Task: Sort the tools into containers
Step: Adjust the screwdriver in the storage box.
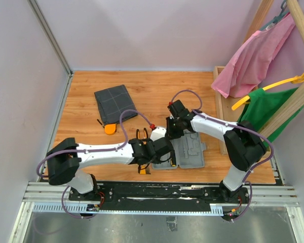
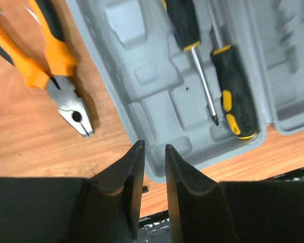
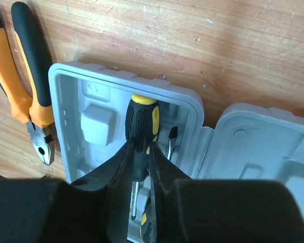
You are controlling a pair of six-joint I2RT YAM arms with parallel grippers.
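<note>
Wooden table (image 1: 157,86), walled at left and rear, with a clothes rack (image 1: 294,96) along its right edge. Bare wood lies open beyond the arms. The open grey case (image 1: 195,159) sits near the front edge, with two screwdrivers laid head to tail in one half. Right gripper (image 3: 141,148) is slightly open and empty, just above the handle of one screwdriver (image 3: 142,119) inside the case; the second screwdriver (image 2: 235,93) lies beside it. Left gripper (image 2: 153,149), jaws slightly parted and empty, hovers at the case's corner. Pliers (image 3: 38,109) lie on the wood just beside the case. The pouch (image 1: 114,104) lies well apart, with the round orange piece (image 1: 110,128) at its near edge.
</note>
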